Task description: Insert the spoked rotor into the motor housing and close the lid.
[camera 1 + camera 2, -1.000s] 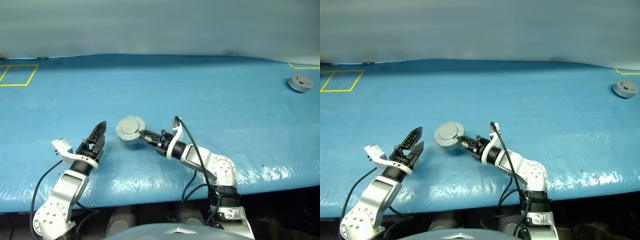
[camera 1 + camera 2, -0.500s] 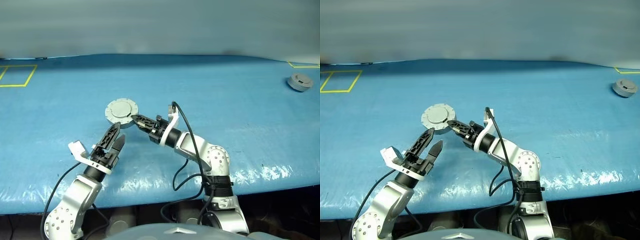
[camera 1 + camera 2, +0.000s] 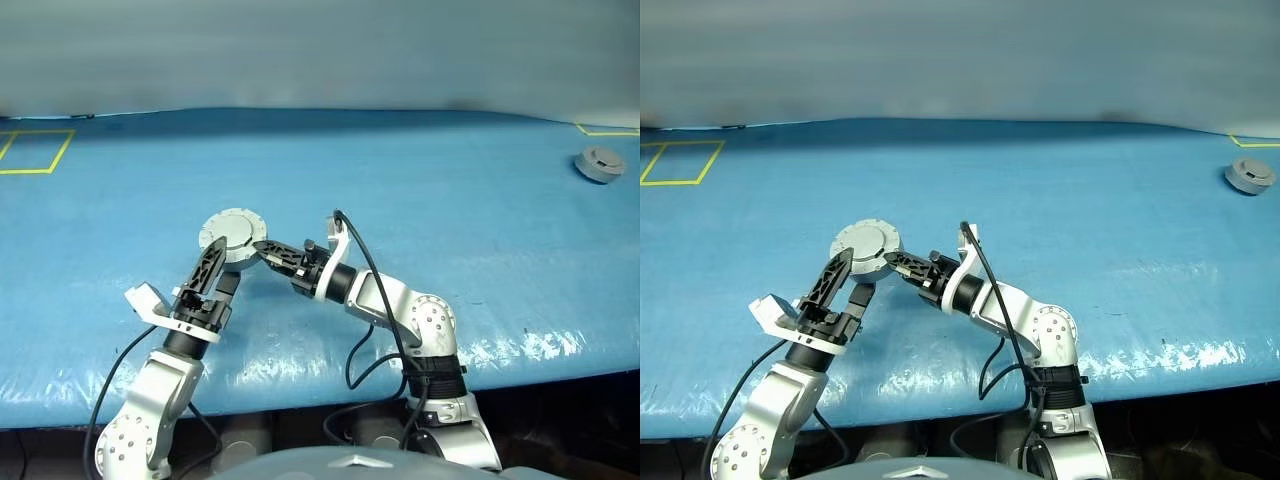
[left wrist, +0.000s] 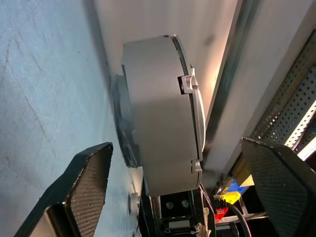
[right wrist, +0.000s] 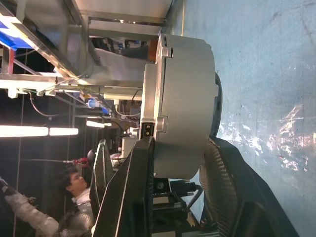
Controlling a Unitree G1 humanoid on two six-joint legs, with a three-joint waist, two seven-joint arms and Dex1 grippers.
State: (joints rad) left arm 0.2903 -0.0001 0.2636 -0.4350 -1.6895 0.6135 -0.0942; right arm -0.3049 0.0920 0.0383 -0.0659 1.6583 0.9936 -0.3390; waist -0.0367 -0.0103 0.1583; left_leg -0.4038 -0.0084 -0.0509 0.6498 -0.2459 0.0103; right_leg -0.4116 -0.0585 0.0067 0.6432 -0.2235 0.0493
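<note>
A blue sheet covered the table [image 3: 480,200], with yellow tape outlines at its far left and far right corners and a pale wall behind. A small grey round part [image 3: 601,164] sat alone near the far right corner, well apart from both arms; which part it was could not be told.

The right arm reached forward and to the left across the middle of the table, bent at the elbow, its gripper [image 3: 262,247] about level. Its jaws were closed on the rim of a round grey assembly [image 3: 229,234] and held it clear of the sheet. From above, the assembly showed a plain grey face with a paler centre circle and small tabs around its edge. In the right wrist view the fingers [image 5: 129,197] pinched its thick side wall, one on each flat face, and a person stood in the dim background.

The left arm rose from the near left edge with its gripper [image 3: 211,272] pointing forward and slightly up, just below the assembly. Its jaws stood wide open, holding nothing. In the left wrist view the two fingers [image 4: 89,182] flanked the assembly [image 4: 158,128] without touching it.
</note>
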